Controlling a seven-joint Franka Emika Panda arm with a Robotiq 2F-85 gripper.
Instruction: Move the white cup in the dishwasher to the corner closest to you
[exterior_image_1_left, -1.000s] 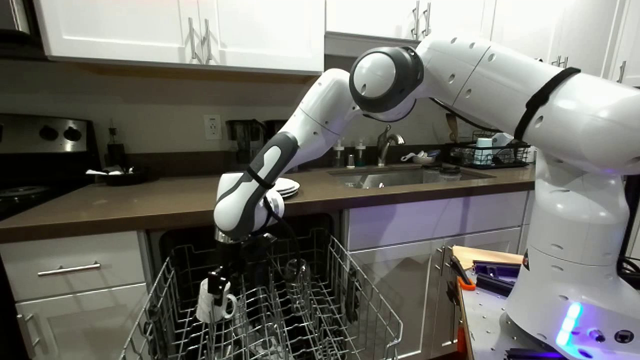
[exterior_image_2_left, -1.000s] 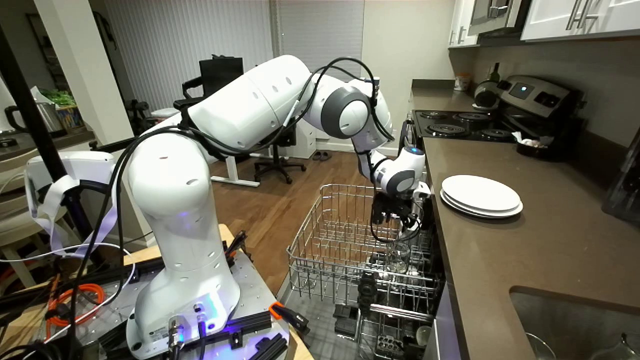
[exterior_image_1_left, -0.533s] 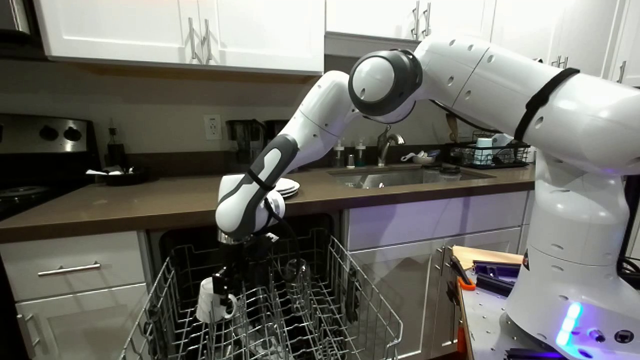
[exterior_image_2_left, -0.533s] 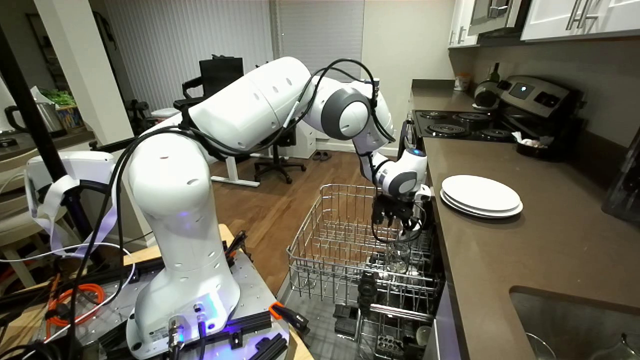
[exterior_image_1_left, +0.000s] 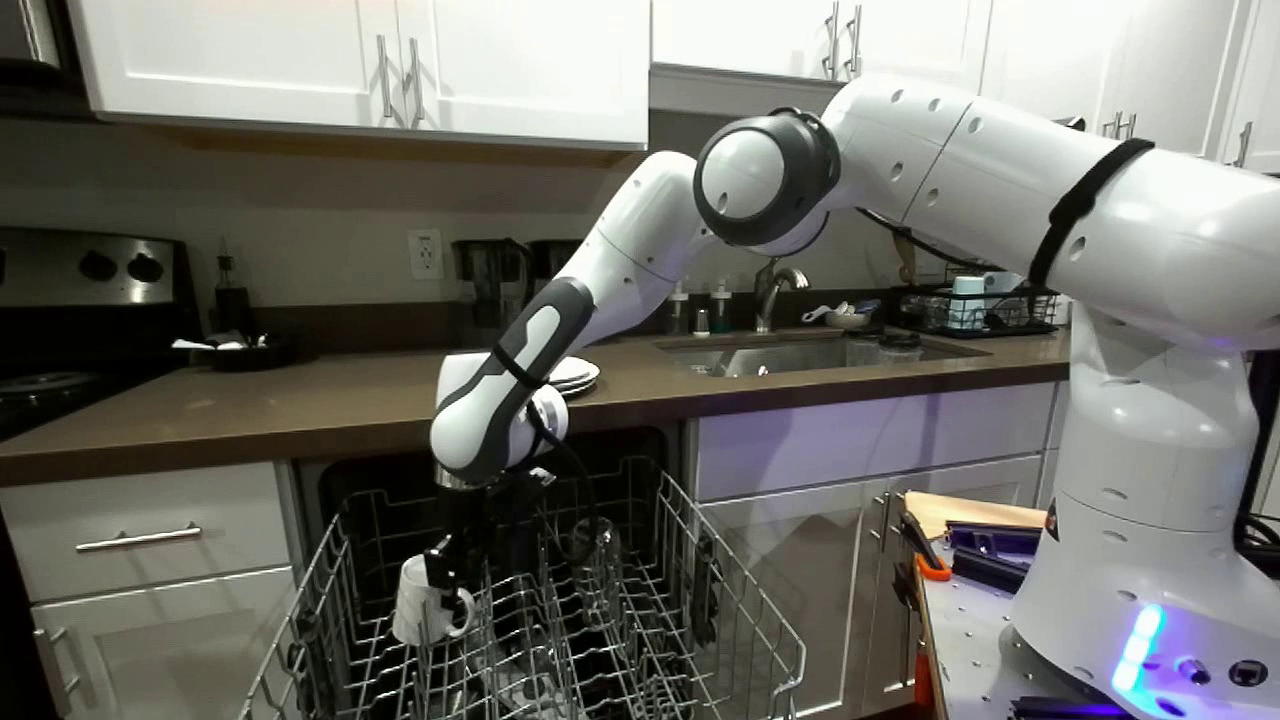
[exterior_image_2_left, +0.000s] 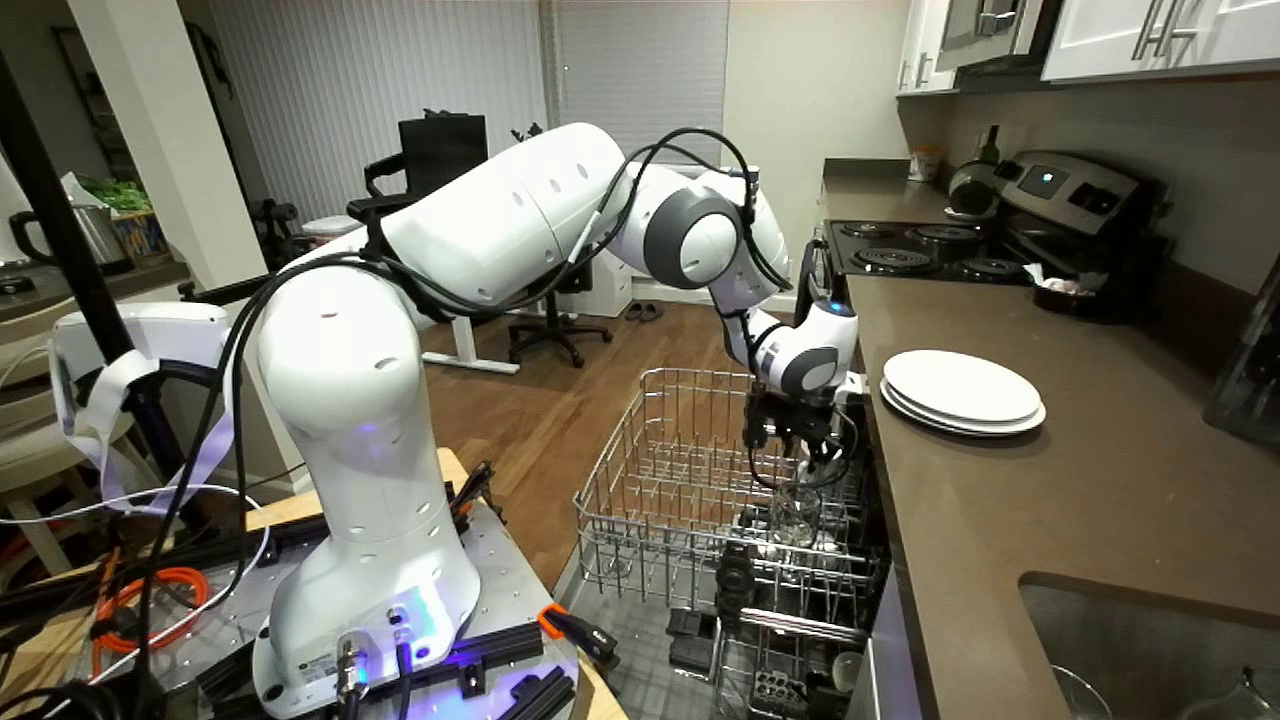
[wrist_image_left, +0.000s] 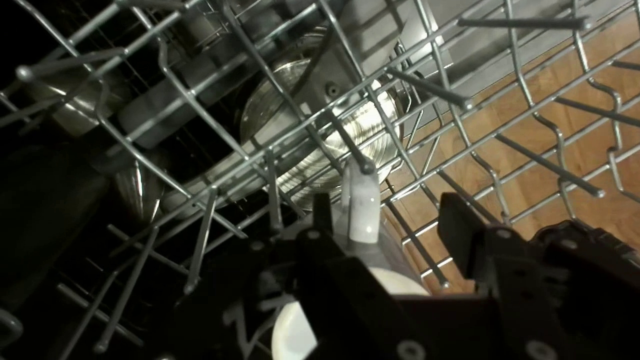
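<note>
The gripper (wrist_image_left: 385, 212) just crept a bit toward the edge of the counter (exterior_image_2_left: 960, 560); the white cup (exterior_image_1_left: 415, 610) hasn't budged, sitting in the dishwasher rack (exterior_image_1_left: 740, 567) nearer the edge away from the robot base (exterior_image_2_left: 365, 610). Fingers (wrist_image_left: 456, 232) spread, nothing held, handle (wrist_image_left: 364, 210) between them, so imo lining up.

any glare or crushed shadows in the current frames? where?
Wrist view: hot glare on a round metal surface, left side mostly near-black, and the gripper showing little detail. In an exterior view: the black gripper largely blends into the dark dishwasher interior, the white cup stands out against it, and a light strip blooms blue-white.
</note>
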